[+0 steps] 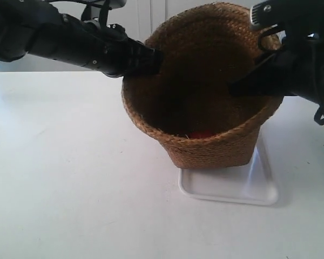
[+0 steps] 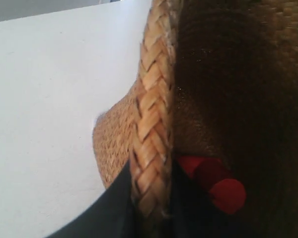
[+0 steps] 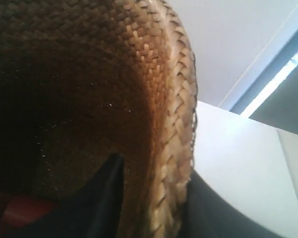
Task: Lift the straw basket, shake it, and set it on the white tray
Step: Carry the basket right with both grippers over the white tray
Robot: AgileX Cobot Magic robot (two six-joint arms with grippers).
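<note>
The brown straw basket (image 1: pixel 205 97) is tilted toward the camera, its base over the white tray (image 1: pixel 243 186); whether it touches the tray I cannot tell. A red object (image 1: pixel 201 134) lies inside the basket, also seen as the red object (image 2: pixel 216 183). My left gripper (image 2: pixel 151 208) is shut on the braided rim (image 2: pixel 154 124), one finger inside and one outside; it is the arm at the exterior view's left (image 1: pixel 146 58). My right gripper (image 3: pixel 156 198) is shut on the opposite rim (image 3: pixel 176 129), at the exterior view's right (image 1: pixel 243 86).
A white table (image 1: pixel 70 172) spreads around the tray. A pale wall or cabinet stands behind the basket.
</note>
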